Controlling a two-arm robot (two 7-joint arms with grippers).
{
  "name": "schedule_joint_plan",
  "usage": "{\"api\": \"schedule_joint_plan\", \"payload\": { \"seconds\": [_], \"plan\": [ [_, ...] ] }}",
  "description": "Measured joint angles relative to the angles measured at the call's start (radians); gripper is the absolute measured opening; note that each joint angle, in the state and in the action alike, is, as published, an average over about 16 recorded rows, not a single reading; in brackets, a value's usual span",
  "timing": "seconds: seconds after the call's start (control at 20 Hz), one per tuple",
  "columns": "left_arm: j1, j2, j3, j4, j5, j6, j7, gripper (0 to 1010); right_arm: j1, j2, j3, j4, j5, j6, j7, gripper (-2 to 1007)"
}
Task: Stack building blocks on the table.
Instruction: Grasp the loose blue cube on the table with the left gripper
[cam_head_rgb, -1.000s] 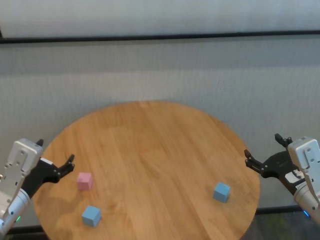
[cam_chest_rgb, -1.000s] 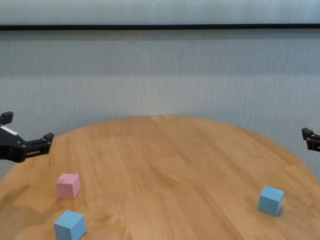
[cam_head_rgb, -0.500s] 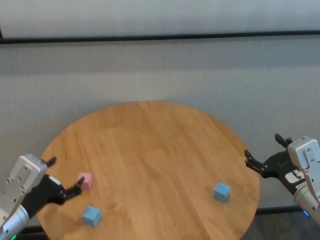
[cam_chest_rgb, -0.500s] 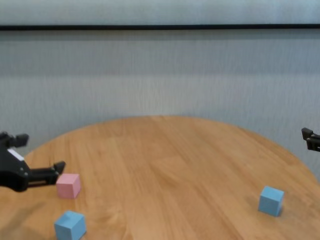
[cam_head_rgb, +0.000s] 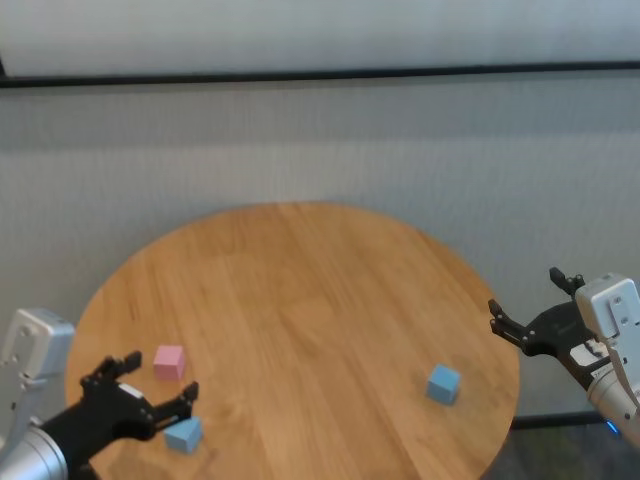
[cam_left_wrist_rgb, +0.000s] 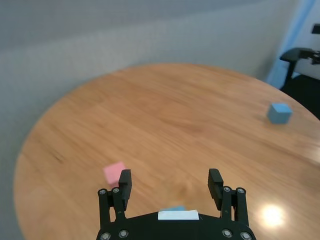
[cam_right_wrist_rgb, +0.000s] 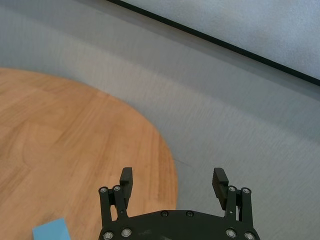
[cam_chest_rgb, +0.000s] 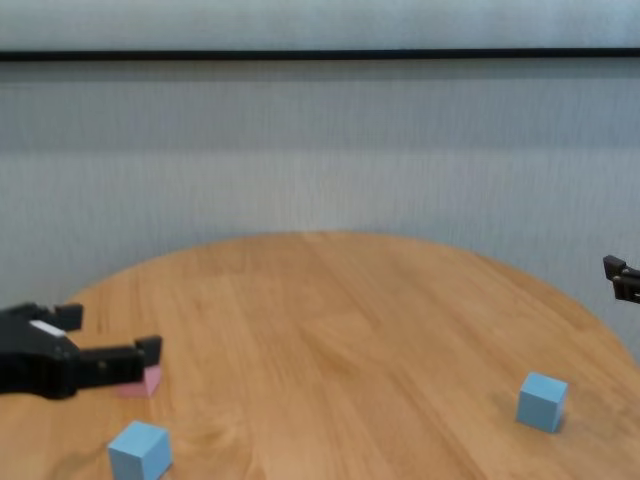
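Note:
The round wooden table holds three blocks. A pale pink block lies at the near left, with a light blue block just nearer than it. A second light blue block lies at the near right. My left gripper is open and empty, hovering low between the pink block and the left blue block. In the chest view the left gripper partly hides the pink block. My right gripper is open and empty, past the table's right edge.
A grey wall with a dark rail runs behind the table. The right blue block lies near the table's right rim, below and inward of the right gripper. A dark chair stands beyond the table in the left wrist view.
My left gripper has moved from the table's left edge nearer and downward, past the pink block toward the left blue block. The right arm and the blocks have not moved.

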Motion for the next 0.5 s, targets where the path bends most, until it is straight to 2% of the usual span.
{"api": "schedule_joint_plan", "payload": {
  "seconds": [0.2,0.5],
  "plan": [
    [0.019,0.004,-0.003,-0.037,-0.028,0.078,-0.011,1003,0.000,0.000,0.000,0.000,0.000,0.000,0.000,1005],
    [0.019,0.001,0.009,-0.052,-0.016,0.178,-0.014,1003,0.000,0.000,0.000,0.000,0.000,0.000,0.000,1004]
  ]
}}
